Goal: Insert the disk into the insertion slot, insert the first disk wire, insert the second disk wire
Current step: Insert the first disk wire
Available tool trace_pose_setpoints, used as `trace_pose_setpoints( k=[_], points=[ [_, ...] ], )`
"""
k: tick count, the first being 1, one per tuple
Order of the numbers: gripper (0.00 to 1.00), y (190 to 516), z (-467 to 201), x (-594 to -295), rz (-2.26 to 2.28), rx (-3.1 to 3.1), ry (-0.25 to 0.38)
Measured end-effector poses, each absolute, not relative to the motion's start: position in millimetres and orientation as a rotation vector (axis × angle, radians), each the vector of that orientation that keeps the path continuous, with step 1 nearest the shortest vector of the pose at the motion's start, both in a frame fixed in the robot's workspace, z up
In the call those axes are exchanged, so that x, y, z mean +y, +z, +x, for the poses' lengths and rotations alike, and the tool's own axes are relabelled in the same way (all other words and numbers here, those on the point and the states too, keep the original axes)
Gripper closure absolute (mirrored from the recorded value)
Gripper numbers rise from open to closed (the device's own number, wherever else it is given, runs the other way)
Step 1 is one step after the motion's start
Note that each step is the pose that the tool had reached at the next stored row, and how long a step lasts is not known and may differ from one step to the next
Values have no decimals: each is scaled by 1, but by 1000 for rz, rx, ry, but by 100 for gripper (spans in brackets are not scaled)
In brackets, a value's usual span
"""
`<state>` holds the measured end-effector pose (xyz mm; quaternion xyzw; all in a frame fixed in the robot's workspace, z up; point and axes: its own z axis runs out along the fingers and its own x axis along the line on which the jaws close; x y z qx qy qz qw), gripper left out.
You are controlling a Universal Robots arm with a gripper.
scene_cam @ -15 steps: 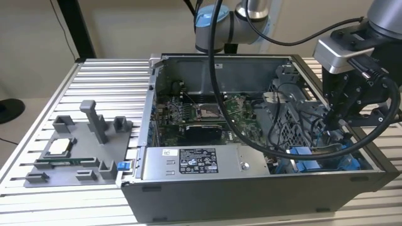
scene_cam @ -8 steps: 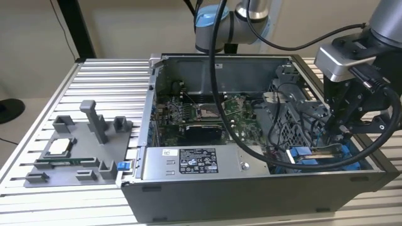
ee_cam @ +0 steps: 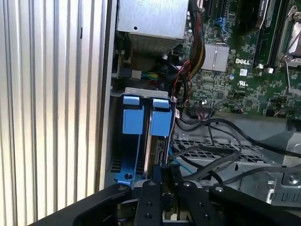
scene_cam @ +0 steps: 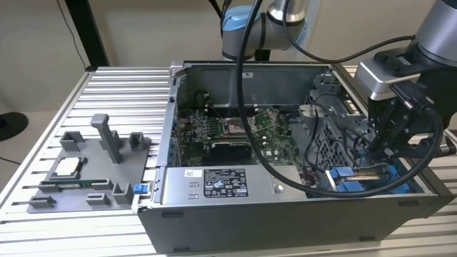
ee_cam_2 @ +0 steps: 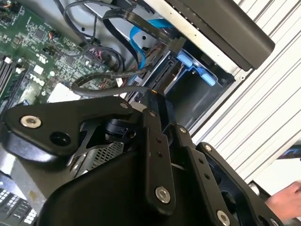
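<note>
Tool [ee_cam: 163, 172] at disk [ee_cam: 160, 123] in insertion slot [ee_cam: 141, 91]

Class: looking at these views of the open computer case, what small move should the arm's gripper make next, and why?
Probably a slow, straight press inward, without sideways drift. In the first wrist view the gripper sits at the bright-blue-framed silver-grey disk in the grey perforated-metal insertion slot, and black cables crowd close beside it.
</note>
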<state>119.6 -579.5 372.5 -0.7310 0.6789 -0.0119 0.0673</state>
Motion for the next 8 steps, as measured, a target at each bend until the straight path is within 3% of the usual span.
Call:
trace_pose_setpoints(
  k=[8],
  points=[
    [100, 367, 134, -579, -2210, 2062, -12]
  ],
)
